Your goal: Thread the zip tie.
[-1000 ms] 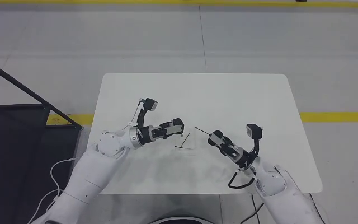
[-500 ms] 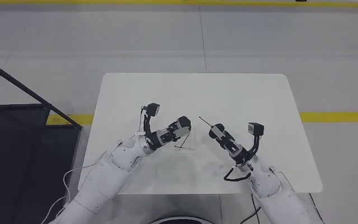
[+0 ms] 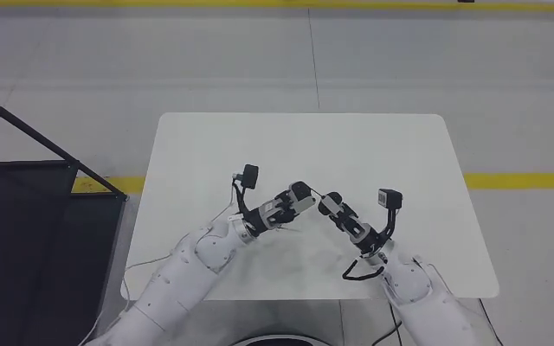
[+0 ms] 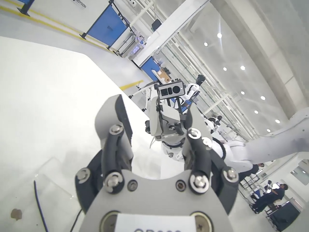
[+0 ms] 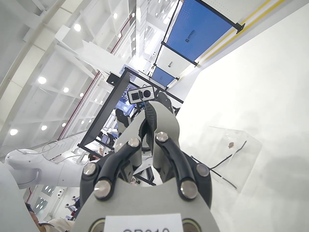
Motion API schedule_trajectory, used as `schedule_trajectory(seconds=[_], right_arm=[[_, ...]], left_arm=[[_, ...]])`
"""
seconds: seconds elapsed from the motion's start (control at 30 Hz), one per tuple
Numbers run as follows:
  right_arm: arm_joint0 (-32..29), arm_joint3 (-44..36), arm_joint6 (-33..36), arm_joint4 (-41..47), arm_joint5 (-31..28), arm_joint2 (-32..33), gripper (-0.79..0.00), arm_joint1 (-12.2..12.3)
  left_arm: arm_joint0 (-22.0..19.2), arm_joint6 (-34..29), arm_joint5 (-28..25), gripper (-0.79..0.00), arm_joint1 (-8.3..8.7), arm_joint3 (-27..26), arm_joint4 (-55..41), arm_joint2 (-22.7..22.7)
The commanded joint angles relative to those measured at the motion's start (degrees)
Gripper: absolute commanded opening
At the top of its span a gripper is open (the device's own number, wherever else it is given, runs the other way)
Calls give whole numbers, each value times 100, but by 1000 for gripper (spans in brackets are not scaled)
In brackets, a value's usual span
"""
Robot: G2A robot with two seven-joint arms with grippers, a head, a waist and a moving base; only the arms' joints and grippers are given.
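White table (image 3: 389, 147), rounded corners, sits centre frame in the top view on a grey floor. A yellow floor line (image 3: 511, 180) runs behind it at mid-right, with a dark mat and black frame bar (image 3: 35, 216) at the left edge. The wrist views show a big hall: blue partition panels (image 4: 108, 27), white trusses, rows of ceiling spots. A clear plastic sheet (image 5: 248, 150) lies flat on the table with a small brown speck (image 5: 231, 144) on it. Two thin black strips (image 5: 228, 156) also lie there, the end of one meeting the other. Both arms meet at table centre in the top view, tips nearly nose to nose and raised off the surface. Left gripper (image 4: 155, 105) is released, fingers spread wide with nothing between the pads; the other arm's wrist is framed in the gap farther off. Right gripper (image 5: 150, 112) is clenched, ribbed pads pressed together. In the top view the zip tie (image 3: 316, 195) reads as a fine black line sticking out of the right gripper's tip toward the left gripper (image 3: 301, 190), just beside it. Can't tell if the tie's free end touches the left fingers. Right gripper (image 3: 330, 204) sits just right of frame centre.
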Motion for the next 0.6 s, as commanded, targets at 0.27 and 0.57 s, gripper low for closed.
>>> schedule_trajectory(seconds=[0.27,0.57], right_arm=[[-17,7,62,4,7,41,-785,-32],[-25,7,101,-21,13,77,-785,-59]], left_arm=[[31,1415,121,-566,-237,242,960,161],[7,1627,73,-582,-356,416,1014,192]])
